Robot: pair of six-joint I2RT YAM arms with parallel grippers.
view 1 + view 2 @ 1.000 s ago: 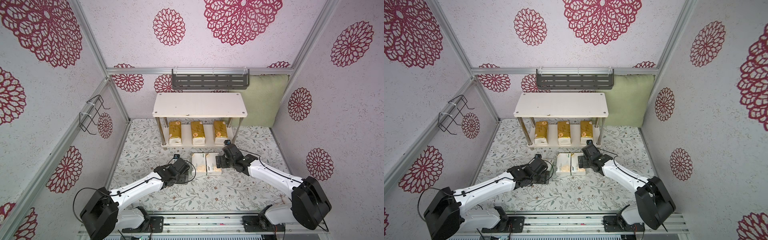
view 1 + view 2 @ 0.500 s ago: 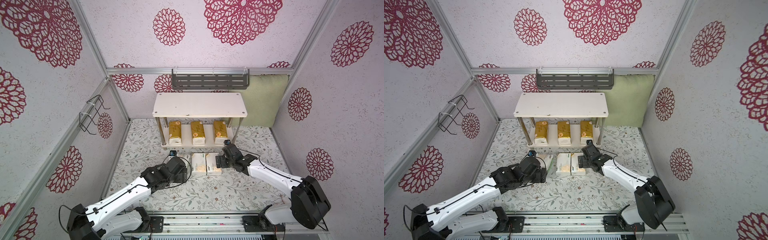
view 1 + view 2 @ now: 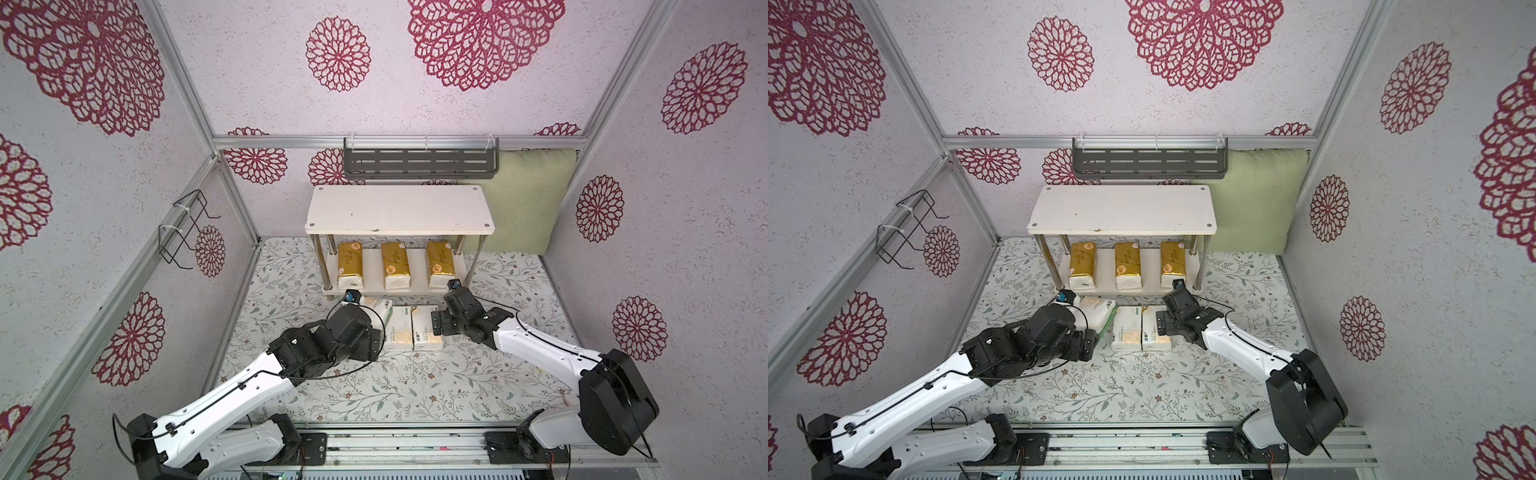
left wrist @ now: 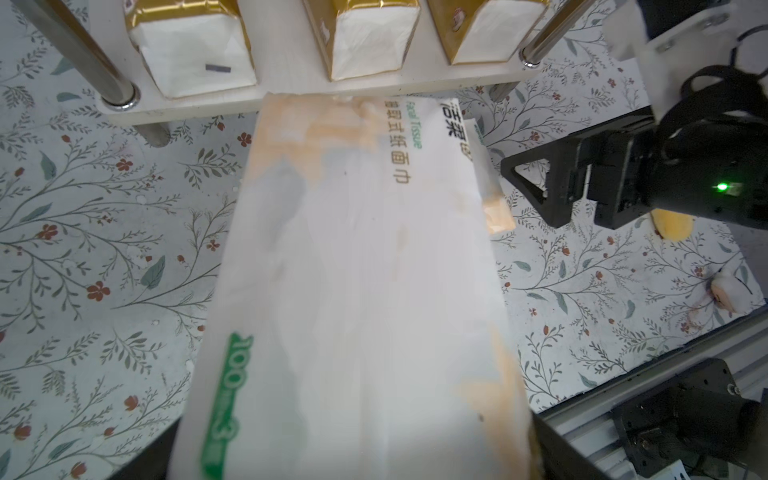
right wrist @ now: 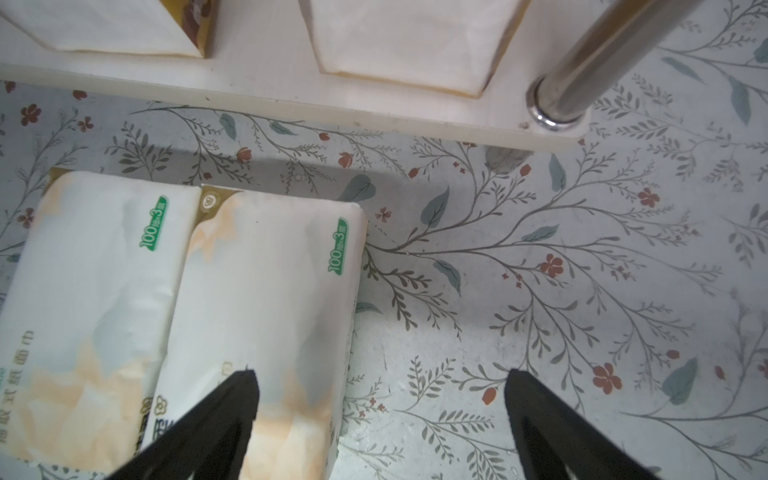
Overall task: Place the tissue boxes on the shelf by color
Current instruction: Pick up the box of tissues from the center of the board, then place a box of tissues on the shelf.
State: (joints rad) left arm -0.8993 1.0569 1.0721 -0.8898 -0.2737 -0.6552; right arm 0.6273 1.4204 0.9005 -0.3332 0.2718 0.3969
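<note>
Tissue pack (image 4: 357, 257), soft glossy white brick, clamped in left gripper (image 4: 357, 457); right gripper (image 5: 380, 374) wide apart.

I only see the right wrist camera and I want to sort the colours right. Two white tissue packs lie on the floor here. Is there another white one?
Observer: Yes. The left pincer holds a third white tissue pack, tilted, next to those two.
Operator: How many are put away already?
Observer: Three gold tissue packs lie in a row on the lower board.
Operator: And up above?
Observer: The top board is bare.
</note>
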